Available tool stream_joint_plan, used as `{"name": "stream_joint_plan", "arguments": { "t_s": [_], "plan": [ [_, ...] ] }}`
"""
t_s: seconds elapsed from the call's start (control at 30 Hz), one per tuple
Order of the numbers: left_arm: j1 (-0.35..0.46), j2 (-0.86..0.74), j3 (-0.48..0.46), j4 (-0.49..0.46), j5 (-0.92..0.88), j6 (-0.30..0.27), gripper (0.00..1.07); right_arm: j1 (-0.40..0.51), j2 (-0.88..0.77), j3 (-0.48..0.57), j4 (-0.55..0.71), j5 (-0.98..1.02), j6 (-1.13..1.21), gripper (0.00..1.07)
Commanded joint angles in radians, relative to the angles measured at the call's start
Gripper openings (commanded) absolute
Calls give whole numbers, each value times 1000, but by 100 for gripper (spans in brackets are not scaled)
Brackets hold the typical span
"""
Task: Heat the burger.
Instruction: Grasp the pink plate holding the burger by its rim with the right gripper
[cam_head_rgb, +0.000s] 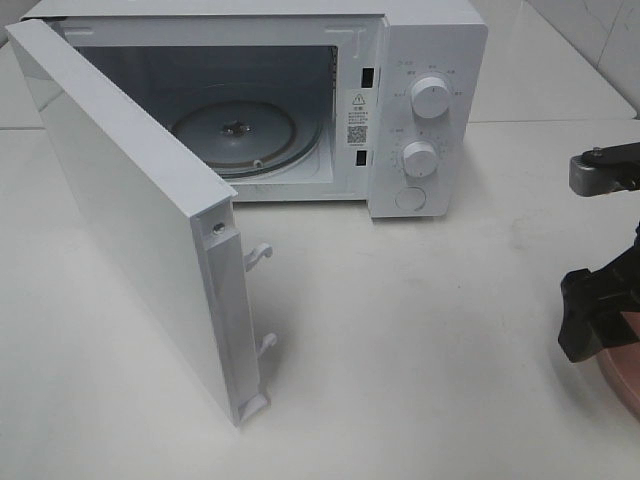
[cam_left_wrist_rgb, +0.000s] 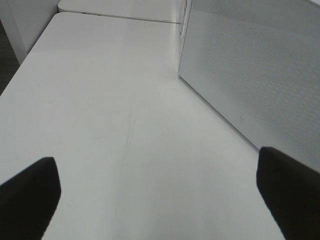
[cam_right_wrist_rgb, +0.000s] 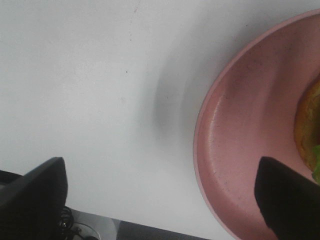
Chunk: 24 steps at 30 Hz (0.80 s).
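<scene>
Only a small edge of the burger (cam_right_wrist_rgb: 308, 125) shows, in the right wrist view. Its bun (cam_right_wrist_rgb: 305, 107) is golden-brown and a little shiny. A bit of green lettuce (cam_right_wrist_rgb: 315, 165) peeks out beside the bun. The burger sits on a round pink plate (cam_right_wrist_rgb: 240, 140), in from the rim. The plate rests on a white table (cam_right_wrist_rgb: 100, 75). The picture's edge cuts off the rest of the burger, so its filling cannot be seen.

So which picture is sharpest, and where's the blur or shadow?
Exterior high view: sharp, evenly lit; the open microwave door throws a soft shadow on the table. Left wrist view: the gripper fingers are dark, blurry shapes. Right wrist view: the burger is blurred at the edge; a grey shadow lies beside the pink plate.
</scene>
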Motion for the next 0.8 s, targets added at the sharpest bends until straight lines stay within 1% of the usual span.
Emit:
{"name": "stream_joint_plan", "arguments": {
  "t_s": [0.03, 0.07, 0.13, 0.2, 0.4, 0.47, 0.5, 0.57, 0.67, 0.73, 0.8],
  "plan": [
    [-5, -20, 1, 3, -9, 0, 100, -8, -6, 2, -25, -18, 12, 101],
    [-5, -20, 1, 3, -9, 0, 100, -8, -6, 2, -25, -18, 12, 101],
    [-5, -20, 1, 3, -9, 0, 100, -8, -2, 2, -92, -33, 78, 99],
    [-5, -20, 1, 3, -9, 0, 100, -8, 2, 2, -103, -40, 91, 99],
    [-5, -20, 1, 3, -9, 0, 100, -8, 66, 2, -103, -55, 105, 96],
    [-5, -20, 1, 3, -9, 0, 100, -8, 125, 2, -104, -68, 117, 93],
    [-5, -20, 1, 3, -9, 0, 100, -8, 125, 2, -104, -68, 117, 93],
    [-5, -20, 1, 3, -9, 0, 100, -8, 184, 2, -104, -111, 126, 93],
    [-5, -20, 1, 3, -9, 0, 100, -8, 198, 2, -105, -122, 127, 92],
    [-5, -20, 1, 3, -9, 0, 100, -8, 247, 2, -111, -149, 127, 91],
    [-5, -20, 1, 3, -9, 0, 100, -8, 258, 2, -117, -155, 127, 91]
  ]
}}
